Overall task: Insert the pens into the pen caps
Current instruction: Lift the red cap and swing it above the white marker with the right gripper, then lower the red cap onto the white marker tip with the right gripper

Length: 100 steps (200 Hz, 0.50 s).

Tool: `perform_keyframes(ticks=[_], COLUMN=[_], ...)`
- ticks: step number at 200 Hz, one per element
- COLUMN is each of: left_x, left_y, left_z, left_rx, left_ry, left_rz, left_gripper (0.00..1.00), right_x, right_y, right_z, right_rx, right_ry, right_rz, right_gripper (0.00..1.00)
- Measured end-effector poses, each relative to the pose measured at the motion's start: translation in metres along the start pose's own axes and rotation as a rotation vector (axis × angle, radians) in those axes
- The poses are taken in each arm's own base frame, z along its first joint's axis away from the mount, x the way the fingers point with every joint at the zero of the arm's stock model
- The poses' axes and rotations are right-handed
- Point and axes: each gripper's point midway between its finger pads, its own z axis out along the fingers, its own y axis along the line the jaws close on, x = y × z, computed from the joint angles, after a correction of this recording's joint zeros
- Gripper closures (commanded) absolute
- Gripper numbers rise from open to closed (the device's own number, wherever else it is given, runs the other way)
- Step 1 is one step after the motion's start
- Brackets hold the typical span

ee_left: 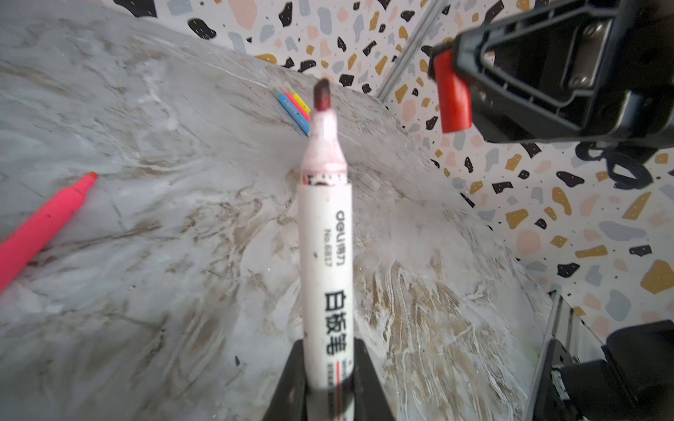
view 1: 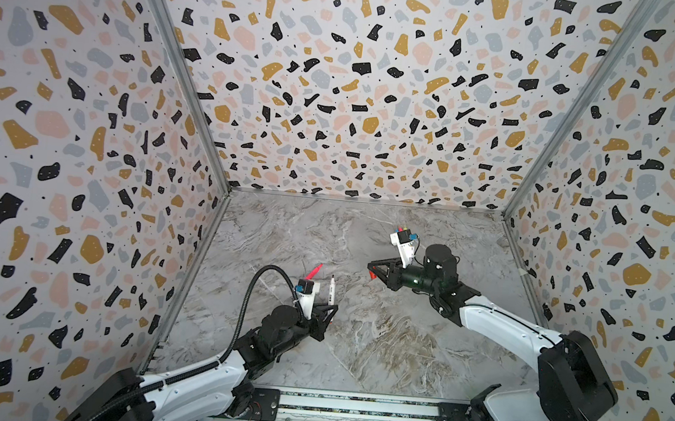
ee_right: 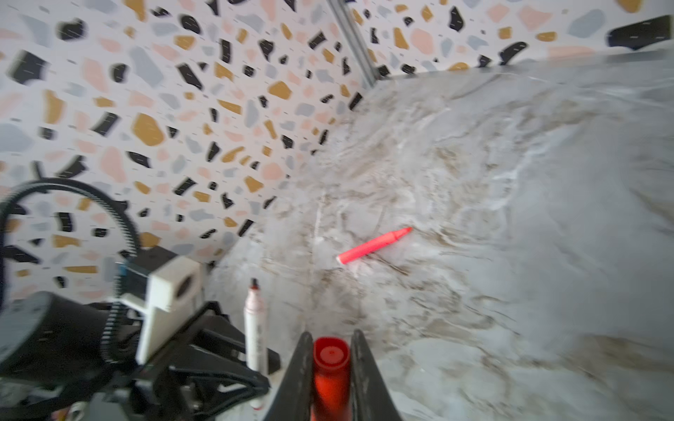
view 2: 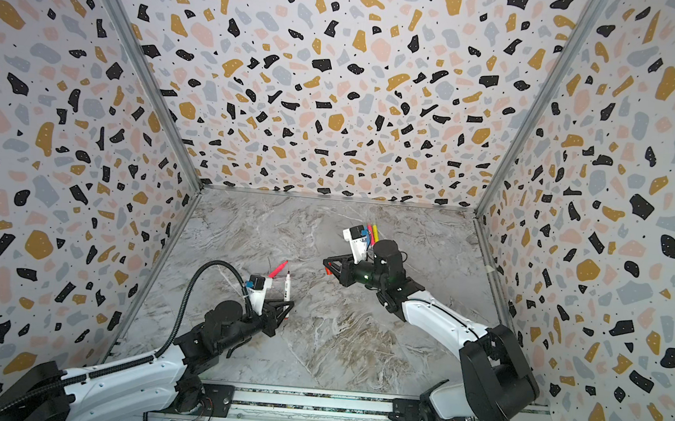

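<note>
My left gripper (ee_left: 326,350) is shut on the lower barrel of a white pen (ee_left: 324,255) with dark print. Its dark, uncapped tip points away from the gripper. In both top views this pen (view 1: 332,290) (view 2: 287,287) stands out of the left gripper (view 1: 330,310). My right gripper (ee_right: 330,339) is shut on a red pen cap (ee_right: 330,368), with the cap's closed end facing my right wrist camera. In a top view the red pen cap (view 1: 371,273) is up and to the right of the white pen, apart from it. The left wrist view shows the cap (ee_left: 452,98) beyond the pen tip.
A pink-red pen (view 1: 314,271) (ee_right: 372,246) lies on the marble table (view 1: 357,346) just left of the white pen. Blue, pink and yellow pens (ee_left: 293,107) (view 2: 372,233) lie together at the back right, behind the right wrist. Patterned walls enclose three sides.
</note>
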Motion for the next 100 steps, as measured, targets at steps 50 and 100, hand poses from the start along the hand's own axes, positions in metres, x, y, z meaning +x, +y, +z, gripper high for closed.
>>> perform_keyframes(ticks=[50, 100], left_x=[0.02, 0.017], left_y=[-0.038, -0.048], left_z=[0.009, 0.011], left_rx=[0.118, 0.147], left_ry=[0.038, 0.015], left_rz=[0.001, -0.005], left_gripper=[1.0, 1.0], right_x=[0.0, -0.006], right_y=[0.022, 0.039], right_z=[0.006, 0.004], right_rx=[-0.22, -0.313], right_ry=[-0.064, -0.107], right_rz=[0.101, 0.106], right_gripper=[0.94, 0.94])
